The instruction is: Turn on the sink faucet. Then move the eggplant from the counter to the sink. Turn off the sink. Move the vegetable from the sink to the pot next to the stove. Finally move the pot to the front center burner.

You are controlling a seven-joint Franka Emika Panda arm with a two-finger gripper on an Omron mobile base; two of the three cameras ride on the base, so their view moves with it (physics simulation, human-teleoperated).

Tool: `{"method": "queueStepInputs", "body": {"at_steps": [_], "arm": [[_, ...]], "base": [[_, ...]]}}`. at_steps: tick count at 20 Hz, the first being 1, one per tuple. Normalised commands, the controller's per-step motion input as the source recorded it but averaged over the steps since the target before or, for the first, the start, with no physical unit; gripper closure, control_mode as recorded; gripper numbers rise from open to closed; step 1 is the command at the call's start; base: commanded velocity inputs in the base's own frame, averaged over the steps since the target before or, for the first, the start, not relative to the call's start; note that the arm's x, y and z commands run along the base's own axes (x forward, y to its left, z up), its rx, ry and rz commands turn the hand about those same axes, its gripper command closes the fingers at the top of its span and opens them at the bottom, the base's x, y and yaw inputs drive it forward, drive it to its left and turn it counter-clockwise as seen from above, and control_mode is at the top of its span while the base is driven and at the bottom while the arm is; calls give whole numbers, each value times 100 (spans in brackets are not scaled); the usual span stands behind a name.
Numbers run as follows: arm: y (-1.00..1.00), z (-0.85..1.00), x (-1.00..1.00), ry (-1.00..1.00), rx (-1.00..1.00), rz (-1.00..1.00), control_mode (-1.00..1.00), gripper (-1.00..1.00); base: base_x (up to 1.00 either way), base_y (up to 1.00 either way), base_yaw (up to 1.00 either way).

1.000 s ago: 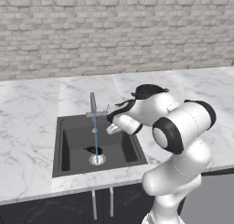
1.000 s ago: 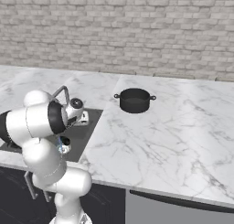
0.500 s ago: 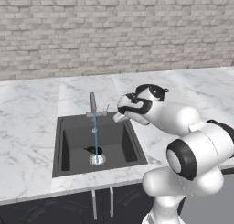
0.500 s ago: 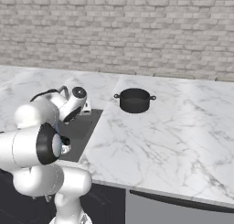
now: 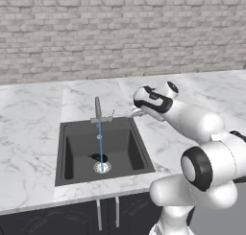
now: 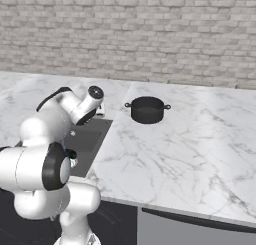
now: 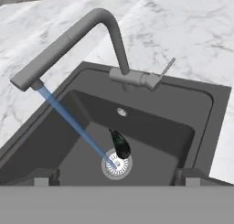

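Water runs in a blue stream from the sink faucet (image 5: 98, 109) (image 7: 114, 40) down to the drain. Its lever (image 7: 167, 67) points up and to the right. The eggplant (image 7: 120, 144) (image 5: 98, 157) is small and dark and lies on the floor of the sink (image 5: 139, 150) (image 7: 155, 122), touching the drain's rim. My gripper (image 5: 131, 113) (image 7: 116, 179) hangs open and empty above the sink's rear right corner, beside the faucet base and aimed down into the basin. The stove is out of view.
White marble counter (image 5: 33, 114) (image 6: 175, 149) surrounds the sink on all sides. A black two-handled pot (image 6: 147, 109) stands on it to the right of the sink, near the brick wall. My own arm covers part of the sink in the right base view.
My hand has pulled back and to the right, from over the basin to its rear right corner, and the arm has stretched out. The jaws stayed open and the water kept running.
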Motion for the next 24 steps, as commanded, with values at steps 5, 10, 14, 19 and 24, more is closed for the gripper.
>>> {"method": "queueStepInputs", "body": {"at_steps": [5,10,14,19,24], "arm": [[-11,-11,19,-13,2,10,-100,-100],[-1,-20,28,-5,0,10,-100,-100],[0,-19,35,-2,0,10,-100,-100],[0,-14,47,-9,5,6,-100,-100],[0,-9,30,-5,3,7,-100,-100]], "base": [[0,0,0],[0,0,0],[0,0,0],[0,0,0],[0,0,0]]}}
